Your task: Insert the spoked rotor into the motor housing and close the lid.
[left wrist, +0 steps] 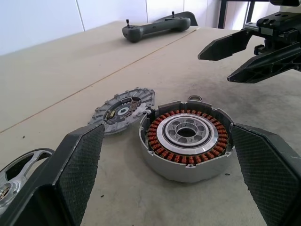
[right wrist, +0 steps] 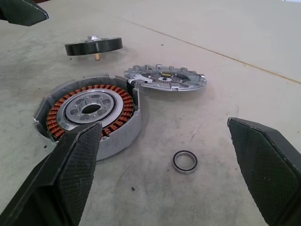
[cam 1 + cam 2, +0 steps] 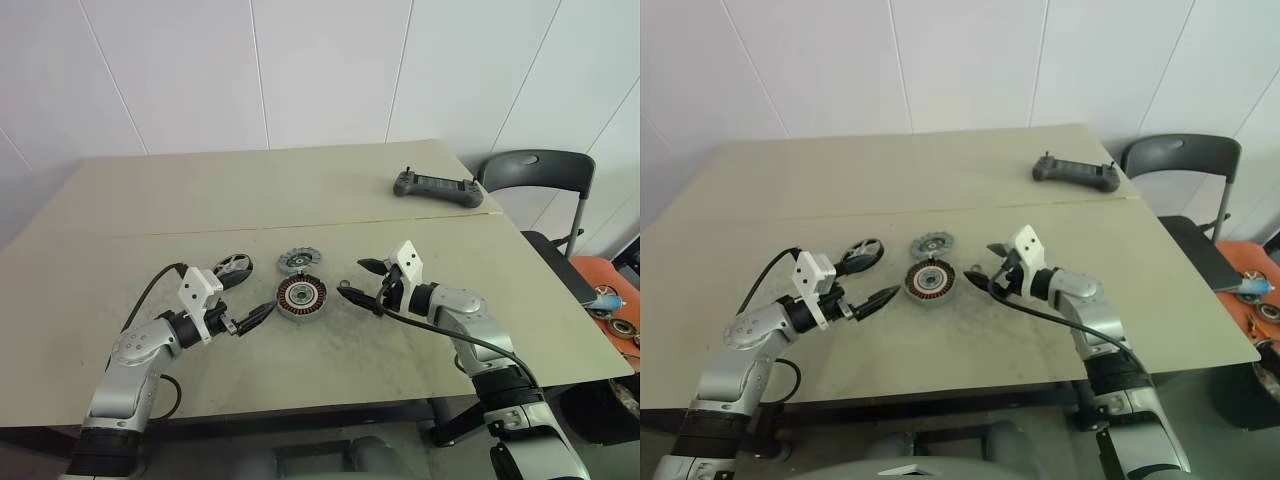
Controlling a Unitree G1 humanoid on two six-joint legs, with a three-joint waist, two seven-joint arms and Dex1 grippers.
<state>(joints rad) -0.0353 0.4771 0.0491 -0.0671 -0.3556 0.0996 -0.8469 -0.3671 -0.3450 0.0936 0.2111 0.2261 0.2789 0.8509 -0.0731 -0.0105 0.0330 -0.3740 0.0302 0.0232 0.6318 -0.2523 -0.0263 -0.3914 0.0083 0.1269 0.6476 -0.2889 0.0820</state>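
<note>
Both end effectors spread wide, holding nothing. Left end effector [image 3: 262, 314] sits at 9 o'clock of the motor housing [image 3: 301, 297]; right end effector [image 3: 352, 279] at 3 o'clock of it. Housing lies open on the surface [image 3: 330, 190], copper windings up, centre empty. Spoked rotor [image 3: 232, 267] rests at its 10 o'clock, just behind the left end effector. Lid [image 3: 299, 262] lies at 12 o'clock, touching the housing rim. Small loose ring [image 2: 184, 161] beside the housing. Step in hand, likely: fetch the ring. For the rotor, left arm is nearest; pinch the rim, keep it level, centre hub over housing bore before lowering. Avoid nudging the lid.
</note>
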